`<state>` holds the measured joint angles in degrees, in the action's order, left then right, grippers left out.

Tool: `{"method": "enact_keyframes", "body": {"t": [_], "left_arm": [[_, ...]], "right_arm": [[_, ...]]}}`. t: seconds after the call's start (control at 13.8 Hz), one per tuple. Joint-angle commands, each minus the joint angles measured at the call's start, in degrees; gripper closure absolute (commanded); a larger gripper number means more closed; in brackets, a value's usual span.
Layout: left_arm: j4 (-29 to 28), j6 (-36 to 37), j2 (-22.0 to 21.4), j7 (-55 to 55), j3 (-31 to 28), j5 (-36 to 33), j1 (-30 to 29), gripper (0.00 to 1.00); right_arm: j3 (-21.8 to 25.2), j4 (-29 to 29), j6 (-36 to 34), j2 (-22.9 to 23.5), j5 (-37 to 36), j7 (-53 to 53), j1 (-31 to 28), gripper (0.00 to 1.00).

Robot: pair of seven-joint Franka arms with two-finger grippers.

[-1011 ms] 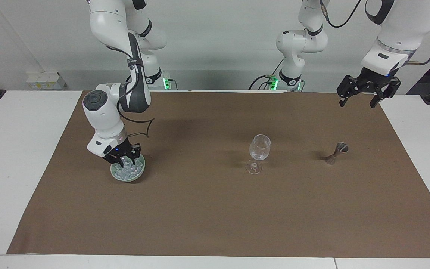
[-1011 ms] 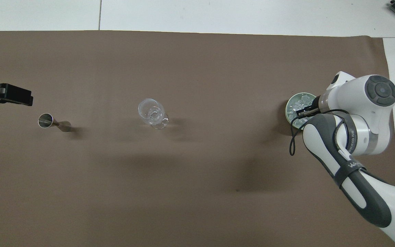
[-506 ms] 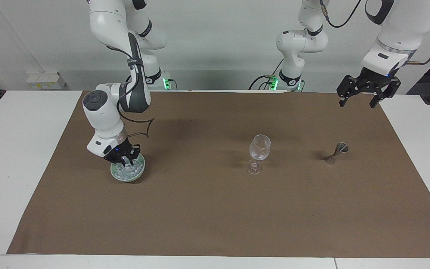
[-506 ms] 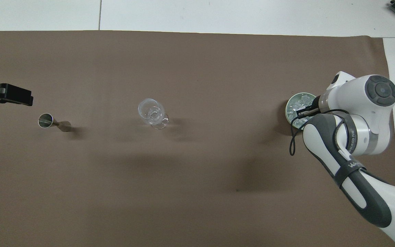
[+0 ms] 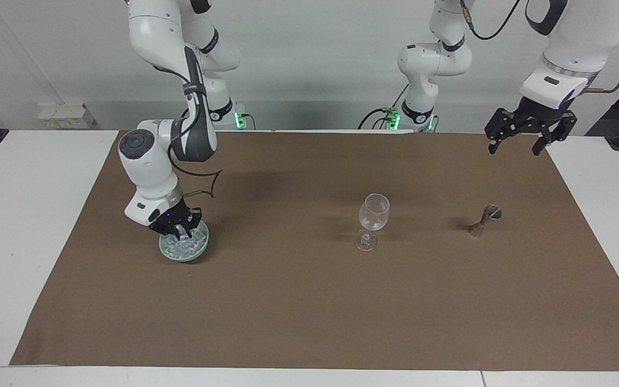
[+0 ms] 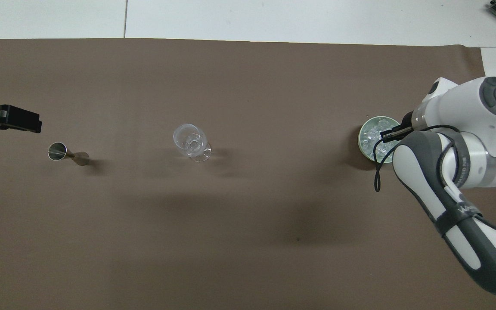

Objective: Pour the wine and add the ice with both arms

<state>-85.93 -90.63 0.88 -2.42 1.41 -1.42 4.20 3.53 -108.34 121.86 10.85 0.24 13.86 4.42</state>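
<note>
So, going across the facing view: the ice-picking step looks to be the one in hand. The right gripper (image 5: 183, 232) is already rising up out of the pale green dish (image 5: 167, 252) at the right arm's end of the brown mat (image 5: 309, 312), with its fingertips drawn together. Something whitish seems to be pinched there, but whether a cube is really caught can't be made out, tbh.

Next along, the wine glass (image 5: 374, 212) is stood upright near the middle of the mat. It looks empty, so nothing has been poured or dropped in yet. Just past it, toward the left arm's end, a small metal jigger (image 5: 484, 220) is stood, well apart from the glass. The left gripper (image 5: 522, 141) is held up over the mat's edge nearest the robots, with its jaws spread wide and nothing in them; that arm is simply waiting.

For the next move, a clean finish to the lift out of the dish is probably needed, then a carry over to the glass's rim without the cube being squeezed out.

From overhead, the right gripper's dark fingers can be seen over the ice (image 6: 370, 135) in the dish. What the overhead also gives is a look straight down into the glass (image 6: 190, 140) and the jigger's open mouth (image 6: 57, 151).
</note>
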Motion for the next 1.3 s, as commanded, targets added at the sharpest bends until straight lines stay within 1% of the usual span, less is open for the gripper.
{"method": "enact_keyframes", "body": {"t": [0.0,0.07,0.22,0.43,0.72,0.79,0.87,1.01,1.16,1.23], "left_arm": [[-0.5,-0.2,-0.4,-0.4,-0.4,0.4,0.2,0.00],[-0.5,-0.2,-0.4,-0.5,-0.4,0.4,0.2,0.00],[-0.4,-0.2,-0.4,-0.2,-0.4,0.3,0.5,0.00],[-0.4,-0.7,-0.4,-0.3,-0.4,0.0,0.2,0.00],[-0.5,-0.7,-0.3,-0.3,-0.4,-0.2,0.5,0.00],[-0.4,-0.4,-0.4,-0.2,-0.4,-0.2,0.5,0.00],[-0.4,-0.4,-0.4,-0.3,-0.4,-0.2,0.5,0.00],[-0.4,-1.0,-0.3,-0.2,-0.4,-0.2,0.5,0.00],[-0.4,-0.9,-0.3,-0.1,-0.4,-0.2,0.9,0.00],[-0.4,-0.9,-0.3,-0.1,-0.4,-0.1,0.7,0.00]], "right_arm": [[-0.3,3.3,-7.3,-2.9,1.0,-1.6,0.1,1.00],[-0.4,4.4,-9.3,-3.9,1.0,-2.9,0.1,1.00],[-2.7,5.9,-12.3,-5.8,1.0,-9.3,0.1,1.00],[-6.1,7.9,-14.3,-7.9,1.0,-16.3,0.1,1.00],[-12.0,15.7,-19.5,-7.1,1.2,-29.4,0.1,1.00],[-13.9,16.5,-19.8,-6.8,1.3,-32.5,0.1,1.00],[-16.3,17.0,-19.5,-6.4,1.7,-36.2,0.1,1.00],[-18.8,17.1,-18.1,-6.3,6.7,-44.4,0.3,1.00],[-21.5,17.3,-12.6,-6.1,7.8,-50.0,1.1,1.00],[-23.4,17.3,-11.5,-5.3,7.8,-52.6,1.4,1.00]]}}
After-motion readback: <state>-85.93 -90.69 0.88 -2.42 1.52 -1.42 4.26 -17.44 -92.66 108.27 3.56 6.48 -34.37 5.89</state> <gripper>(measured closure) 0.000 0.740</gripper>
